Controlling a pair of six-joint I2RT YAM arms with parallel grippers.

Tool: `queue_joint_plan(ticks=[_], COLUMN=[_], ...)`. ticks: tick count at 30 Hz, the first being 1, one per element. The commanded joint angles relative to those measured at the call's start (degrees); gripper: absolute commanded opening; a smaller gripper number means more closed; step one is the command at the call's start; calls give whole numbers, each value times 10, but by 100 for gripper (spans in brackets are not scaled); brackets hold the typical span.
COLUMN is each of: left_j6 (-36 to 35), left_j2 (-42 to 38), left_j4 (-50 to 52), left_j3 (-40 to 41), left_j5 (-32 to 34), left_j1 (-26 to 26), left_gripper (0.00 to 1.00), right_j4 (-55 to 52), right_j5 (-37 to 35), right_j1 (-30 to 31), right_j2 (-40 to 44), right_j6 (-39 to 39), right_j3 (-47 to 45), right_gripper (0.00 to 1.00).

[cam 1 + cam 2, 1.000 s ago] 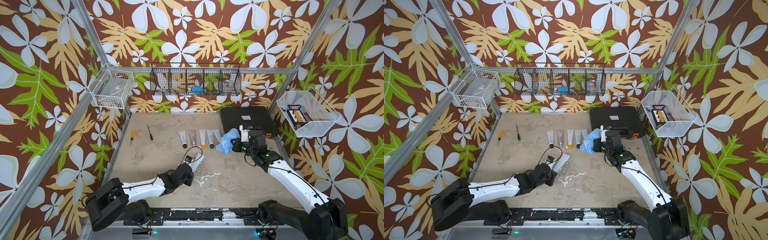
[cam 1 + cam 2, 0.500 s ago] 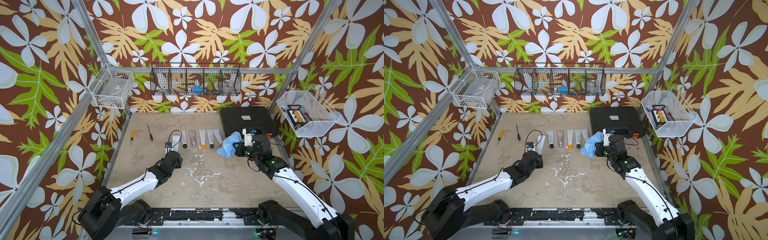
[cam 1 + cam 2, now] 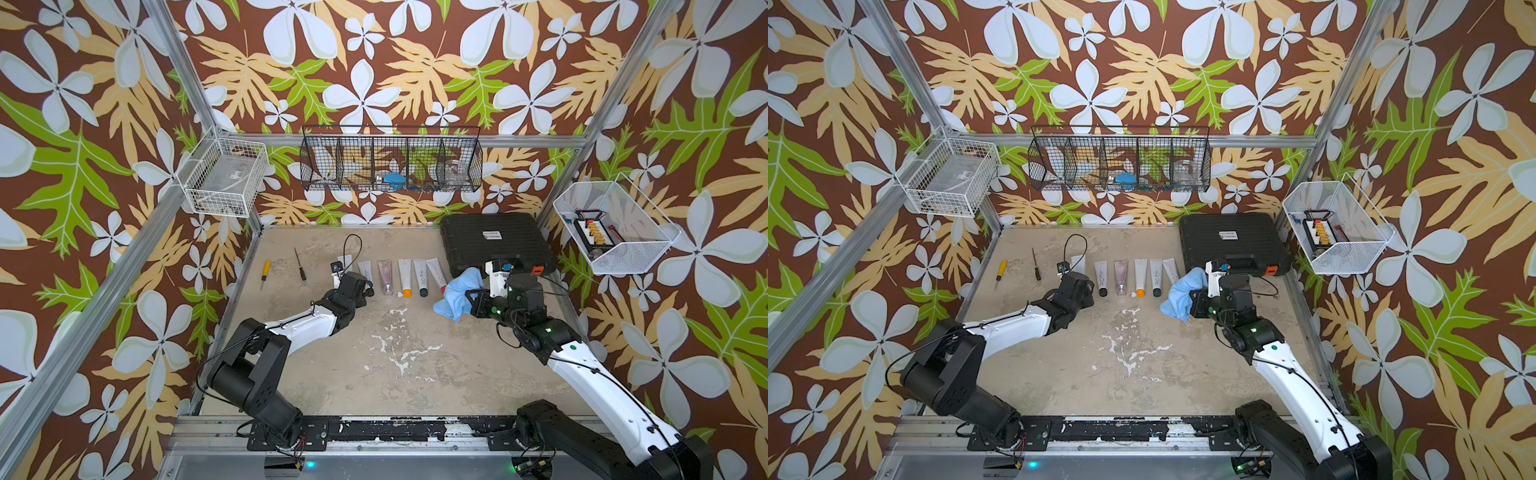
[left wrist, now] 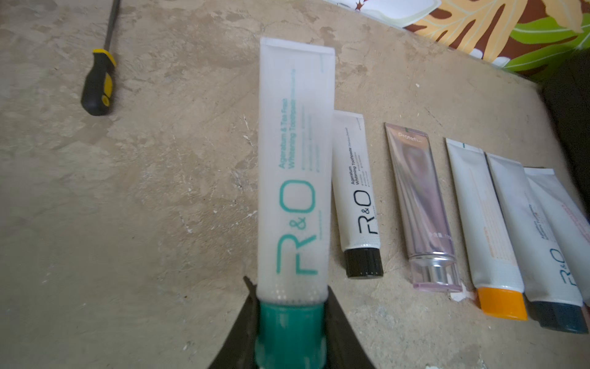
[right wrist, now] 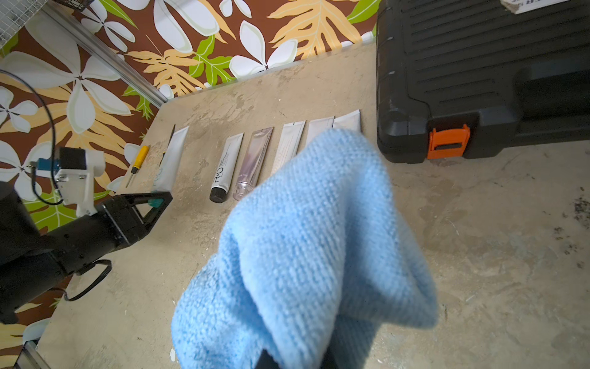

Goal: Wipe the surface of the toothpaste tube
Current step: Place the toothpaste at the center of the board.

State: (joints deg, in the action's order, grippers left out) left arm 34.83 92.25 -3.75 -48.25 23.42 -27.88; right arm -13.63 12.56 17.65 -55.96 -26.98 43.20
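"Pinching what, left side?"
"The left gripper (image 4: 291, 303) was clamped on the teal cap (image 4: 289, 335) of the white plastic toothpaste tube (image 4: 293, 166), printed 'R&O' and 'Whitening Toothpaste', at the row's left end. Cap-only hold: it could swivel under wiping."
"Right?"
"The right gripper (image 3: 469, 302) nipped the blue microfibre cloth (image 5: 313, 242); slack folds might drag the neighbouring tubes (image 4: 357, 191)."

Robot lab cell — aluminium framing (image 3: 528, 141)
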Motion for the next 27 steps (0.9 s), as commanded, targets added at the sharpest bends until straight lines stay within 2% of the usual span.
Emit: queue_joint_plan(ticks=[1,12,27], left_j6=[-1,-15,-21], left_j2=[31,124,116], left_j4=[-11,17,23], left_j3=[-21,-71,-43], left_j5=[-22,-56,-71], left_j1=[12,23,23], left_gripper=[0,0,9], right_j4=[-6,-7,4], right_j5=[4,17,40], right_j1=[0,0,0], right_j2=[4,5,0], right_j6=[6,5,-4], right_j3=[1,0,-3], right_gripper=[0,0,0])
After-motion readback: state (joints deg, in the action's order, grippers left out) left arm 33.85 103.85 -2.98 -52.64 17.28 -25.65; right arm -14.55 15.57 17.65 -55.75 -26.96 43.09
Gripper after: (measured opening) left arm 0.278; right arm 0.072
